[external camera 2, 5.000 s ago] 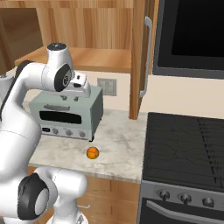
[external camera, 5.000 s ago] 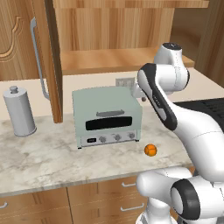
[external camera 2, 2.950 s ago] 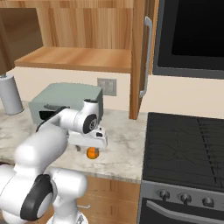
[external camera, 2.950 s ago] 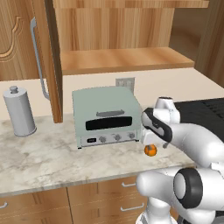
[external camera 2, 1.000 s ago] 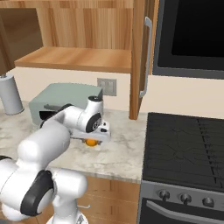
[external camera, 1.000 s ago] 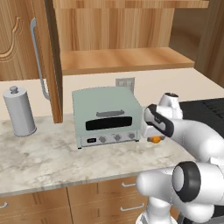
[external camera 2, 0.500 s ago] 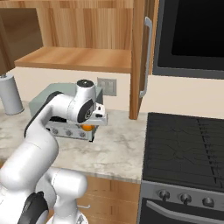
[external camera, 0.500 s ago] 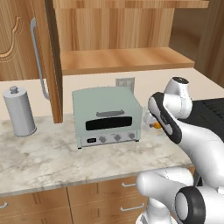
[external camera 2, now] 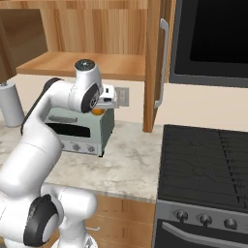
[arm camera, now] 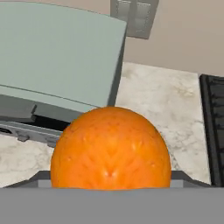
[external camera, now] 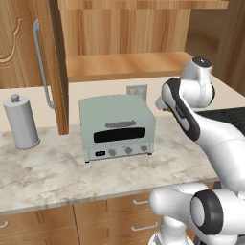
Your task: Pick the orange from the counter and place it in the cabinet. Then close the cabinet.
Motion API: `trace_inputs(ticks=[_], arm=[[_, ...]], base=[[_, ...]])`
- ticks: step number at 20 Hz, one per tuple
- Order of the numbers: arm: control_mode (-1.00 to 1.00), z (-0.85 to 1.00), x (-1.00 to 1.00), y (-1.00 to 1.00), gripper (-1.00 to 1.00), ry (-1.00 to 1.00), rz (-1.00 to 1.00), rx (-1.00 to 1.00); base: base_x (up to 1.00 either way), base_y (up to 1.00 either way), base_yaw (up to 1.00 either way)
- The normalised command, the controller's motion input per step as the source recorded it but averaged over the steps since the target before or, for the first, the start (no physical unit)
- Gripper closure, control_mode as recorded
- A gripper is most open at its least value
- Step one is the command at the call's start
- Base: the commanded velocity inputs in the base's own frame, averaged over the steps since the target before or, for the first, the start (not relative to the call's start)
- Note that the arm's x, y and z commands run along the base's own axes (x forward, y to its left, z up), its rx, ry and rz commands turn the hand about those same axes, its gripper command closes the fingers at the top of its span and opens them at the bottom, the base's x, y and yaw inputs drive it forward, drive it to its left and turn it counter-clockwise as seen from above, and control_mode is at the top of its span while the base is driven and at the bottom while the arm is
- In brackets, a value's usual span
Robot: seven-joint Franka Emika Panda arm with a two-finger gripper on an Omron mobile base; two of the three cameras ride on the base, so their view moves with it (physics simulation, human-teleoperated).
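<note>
The orange [arm camera: 110, 148] is held in my gripper [external camera 2: 103, 104], which is shut on it. It hangs in the air just right of the toaster oven's top, well above the counter [external camera 2: 127, 160]. From the right base view a sliver of the orange [external camera 2: 98, 111] shows under the hand. In the left base view the gripper [external camera: 162, 106] is mostly hidden behind my forearm. The cabinet [external camera: 125, 65] stands open above, its wooden shelf bare. Its left door [external camera: 53, 62] and right door [external camera 2: 155, 58] are swung out.
A pale green toaster oven [external camera: 117, 127] sits on the counter below and left of the hand. A steel canister [external camera: 21, 122] stands at the far left. The black stovetop [external camera 2: 208, 164] lies to the right. A wall outlet [external camera: 136, 90] is behind the toaster oven.
The gripper came down on the orange on the counter, shut on it, and has lifted it up beside the toaster oven's top. The base has not moved.
</note>
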Motion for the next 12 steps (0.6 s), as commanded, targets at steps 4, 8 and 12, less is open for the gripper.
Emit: trace_inputs(ticks=[4, 8, 12], arm=[[-1.0, 1.0, 0.25, 0.0, 1.0, -0.31, -0.01, 0.0], [-1.0, 0.9, 0.21, 0.0, 1.0, -0.27, -0.03, 0.0], [-1.0, 0.44, 0.18, 0.03, 1.0, -0.27, -0.05, 0.0]], base=[[0.0, 0.0, 0.0], [0.0, 0.0, 0.0], [0.0, 0.0, 0.0]])
